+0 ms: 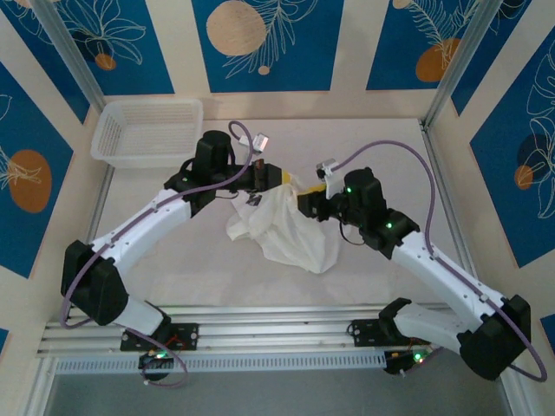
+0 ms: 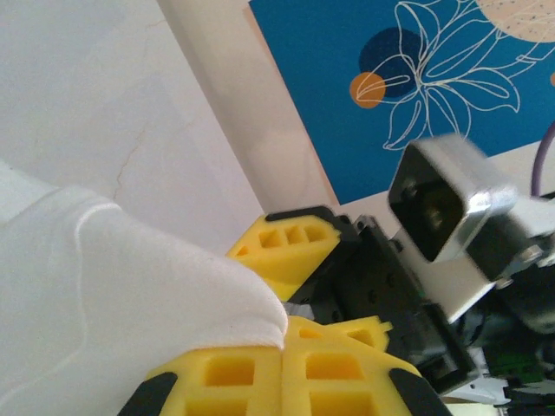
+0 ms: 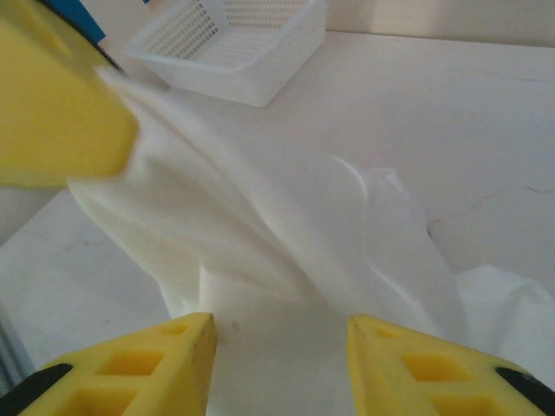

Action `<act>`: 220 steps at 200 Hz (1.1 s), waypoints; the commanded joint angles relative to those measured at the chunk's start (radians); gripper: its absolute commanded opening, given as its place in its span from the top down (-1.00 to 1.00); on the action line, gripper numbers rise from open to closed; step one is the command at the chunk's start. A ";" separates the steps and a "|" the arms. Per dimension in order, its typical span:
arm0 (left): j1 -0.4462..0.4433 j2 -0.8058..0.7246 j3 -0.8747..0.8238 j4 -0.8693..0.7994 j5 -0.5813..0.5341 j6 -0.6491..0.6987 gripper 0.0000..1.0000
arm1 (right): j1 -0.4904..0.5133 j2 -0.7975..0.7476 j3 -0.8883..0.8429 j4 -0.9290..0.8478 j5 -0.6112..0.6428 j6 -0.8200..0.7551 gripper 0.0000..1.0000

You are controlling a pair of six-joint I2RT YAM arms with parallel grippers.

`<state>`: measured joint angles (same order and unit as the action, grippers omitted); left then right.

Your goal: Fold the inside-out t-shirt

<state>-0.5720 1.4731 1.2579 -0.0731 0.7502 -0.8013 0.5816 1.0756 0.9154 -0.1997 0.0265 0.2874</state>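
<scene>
T-shirt (image 2: 130, 286) tight in left gripper (image 2: 284, 351), right gripper (image 3: 282, 347) agape.

Top looks down; wrist cameras close, sharing t-shirt (image 3: 286, 234).

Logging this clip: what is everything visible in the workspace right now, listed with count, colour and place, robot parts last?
t-shirt: one, white, bunched mid-table, top edge lifted
basket: one, white mesh, far left corner of the table
table: one, cream, under everything
wall panels: several, blue with white line flowers and orange discs, around the table
rail: one, silver, near edge, carrying the arm bases
left gripper: one, yellow fingers, shut on the t-shirt's edge
right gripper: one, yellow fingers, open, cloth loose between them
</scene>
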 commanded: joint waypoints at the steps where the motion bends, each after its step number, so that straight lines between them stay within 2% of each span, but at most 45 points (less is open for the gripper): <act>1: 0.008 -0.036 0.026 -0.021 -0.022 0.028 1.00 | 0.003 0.042 0.069 -0.049 -0.140 0.127 0.07; 23: 0.008 -0.039 0.031 -0.033 -0.033 0.025 1.00 | 0.001 0.074 0.046 -0.019 -0.194 0.223 0.02; 39: 0.008 -0.039 0.040 -0.049 -0.038 0.025 1.00 | 0.001 0.079 0.031 -0.008 -0.193 0.254 0.12; 48: 0.009 -0.039 0.045 -0.053 -0.045 0.026 1.00 | 0.001 0.080 0.032 -0.024 -0.182 0.253 0.29; 65: 0.013 -0.039 0.063 -0.081 -0.071 0.024 1.00 | 0.001 0.067 0.028 -0.047 -0.168 0.249 0.77; 82: 0.028 -0.030 0.087 -0.141 -0.114 0.007 1.00 | 0.007 0.033 0.013 -0.048 -0.177 0.245 1.00; 101: 0.057 -0.024 0.077 -0.100 -0.117 -0.047 1.00 | 0.036 -0.013 -0.038 -0.010 -0.230 0.246 1.00; 118: 0.090 -0.012 0.090 -0.079 -0.108 -0.065 1.00 | 0.129 -0.045 -0.119 0.054 -0.261 0.235 1.00; 146: 0.121 0.008 0.129 -0.086 -0.087 -0.054 1.00 | 0.336 -0.037 -0.278 0.137 -0.192 0.251 1.00; 160: 0.123 0.013 0.134 -0.085 -0.074 -0.048 1.00 | 0.386 -0.020 -0.307 0.140 -0.142 0.271 0.95; 191: 0.120 0.015 0.109 -0.070 -0.036 -0.050 1.00 | 0.369 -0.074 -0.210 -0.003 0.021 0.231 0.56; 207: 0.118 0.004 0.089 -0.076 -0.025 -0.043 1.00 | 0.318 -0.122 -0.153 -0.056 0.059 0.174 0.51; 220: 0.116 -0.007 0.071 -0.081 -0.026 -0.036 1.00 | 0.247 -0.145 -0.117 -0.072 0.023 0.138 0.50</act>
<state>-0.4599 1.4895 1.3365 -0.1982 0.7036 -0.8471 0.9157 0.9985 0.7006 -0.1940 0.0071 0.5076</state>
